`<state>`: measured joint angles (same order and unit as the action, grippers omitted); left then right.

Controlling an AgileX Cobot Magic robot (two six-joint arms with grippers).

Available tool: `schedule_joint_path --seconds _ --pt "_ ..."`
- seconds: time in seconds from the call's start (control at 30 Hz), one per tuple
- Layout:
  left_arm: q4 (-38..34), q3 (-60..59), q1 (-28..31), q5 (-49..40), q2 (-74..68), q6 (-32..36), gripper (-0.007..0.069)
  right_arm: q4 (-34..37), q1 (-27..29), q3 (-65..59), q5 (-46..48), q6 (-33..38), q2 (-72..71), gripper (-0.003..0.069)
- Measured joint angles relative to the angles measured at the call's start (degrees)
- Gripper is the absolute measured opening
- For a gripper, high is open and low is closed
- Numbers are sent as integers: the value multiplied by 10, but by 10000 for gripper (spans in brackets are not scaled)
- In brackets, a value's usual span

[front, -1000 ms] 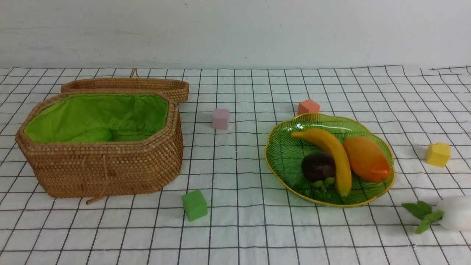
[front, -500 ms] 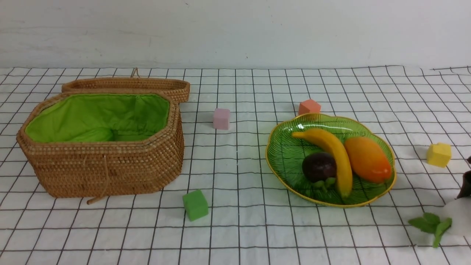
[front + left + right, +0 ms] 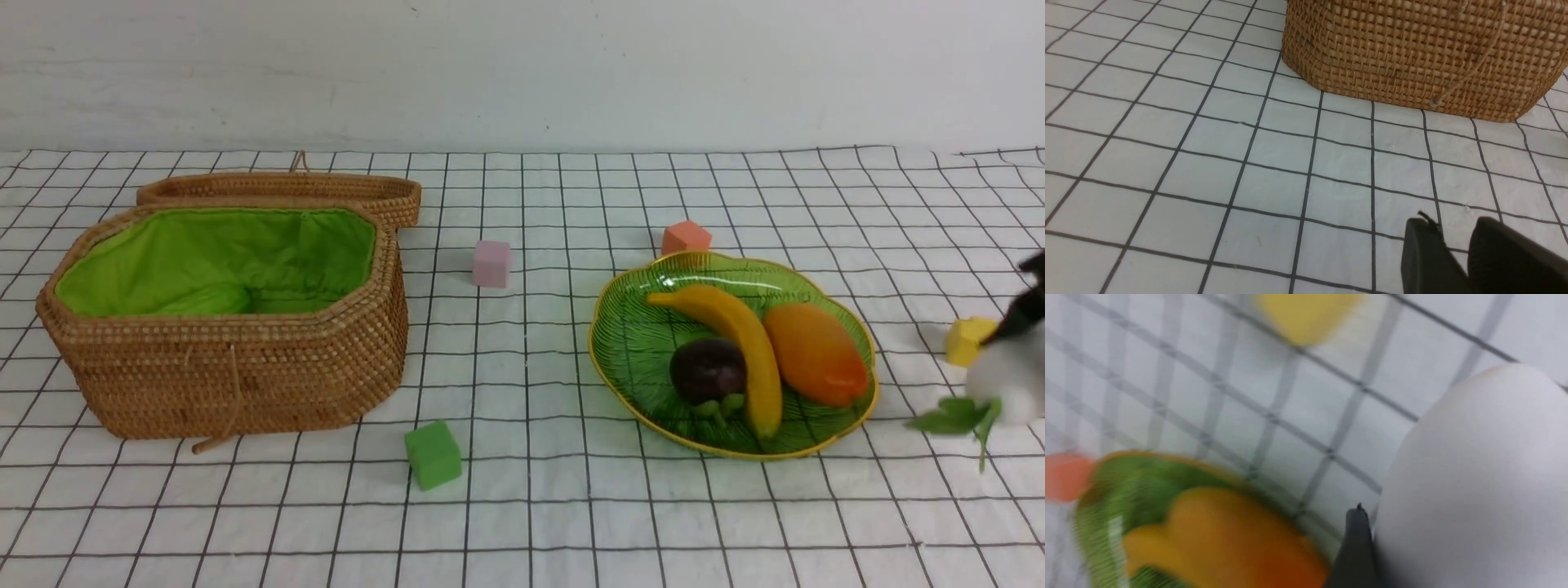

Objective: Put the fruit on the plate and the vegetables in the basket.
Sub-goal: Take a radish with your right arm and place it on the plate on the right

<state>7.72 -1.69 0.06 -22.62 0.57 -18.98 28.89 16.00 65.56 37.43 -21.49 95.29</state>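
Observation:
A banana (image 3: pixel 735 335), a mango (image 3: pixel 812 351) and a mangosteen (image 3: pixel 706 369) lie on the green glass plate (image 3: pixel 633 343). The open woven basket (image 3: pixel 229 367) stands at the left with a light-green gourd (image 3: pixel 208 300) inside. At the right edge my right gripper (image 3: pixel 1020 327) is shut on a white radish (image 3: pixel 1012 380) with green leaves (image 3: pixel 955 416), held above the cloth. In the right wrist view one dark finger (image 3: pixel 1357 539) presses against the radish (image 3: pixel 1474 477). My left gripper (image 3: pixel 1453 232) hangs low over the cloth near the basket (image 3: pixel 1412 49), narrowly open and empty.
Foam cubes lie on the checked cloth: a green one (image 3: pixel 433 454) in front, a pink one (image 3: pixel 491 263) in the middle, an orange one (image 3: pixel 686 237) behind the plate, a yellow one (image 3: pixel 967 339) just behind the radish. The basket's lid (image 3: pixel 277 189) lies behind it.
The white radish lay on the cloth at the front right; my right gripper came in from the right edge, closed on it and raised it. Nothing else has moved.

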Motion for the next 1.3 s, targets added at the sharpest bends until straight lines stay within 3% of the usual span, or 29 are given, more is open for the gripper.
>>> schedule_joint_path --seconds 0.07,0.13,0.17,0.23,0.33,0.4,0.53,0.7,0.8,0.93,1.13,1.23,1.3 --pt "0 0 0 0 0 0 166 102 -43 45 -22 177 -18 551" --pt "0 -1 0 0 0 0 167 141 -65 58 -29 245 -18 551" --pt "0 0 0 0 0 0 167 204 -105 74 -38 351 -16 551" --pt "0 0 0 0 0 0 167 278 -158 90 -51 467 -2 551" --pt "0 0 0 0 0 0 169 354 -232 111 -80 582 45 551" --pt "0 0 0 0 0 0 169 380 -270 127 -107 621 88 551" --pt "0 0 0 0 0 0 169 385 -305 164 -128 638 162 551" --pt "0 0 0 0 0 0 174 376 -310 196 -134 641 214 561" --pt "0 0 0 0 0 0 176 360 -306 200 -130 642 220 653" --pt "0 0 0 0 0 0 176 323 -298 200 -116 642 214 679" --pt "0 0 0 0 0 0 176 220 -277 200 -54 573 164 652" --pt "0 0 0 0 0 0 178 155 -257 200 18 518 106 610" --pt "0 0 0 0 0 0 178 91 -238 200 87 472 36 541"
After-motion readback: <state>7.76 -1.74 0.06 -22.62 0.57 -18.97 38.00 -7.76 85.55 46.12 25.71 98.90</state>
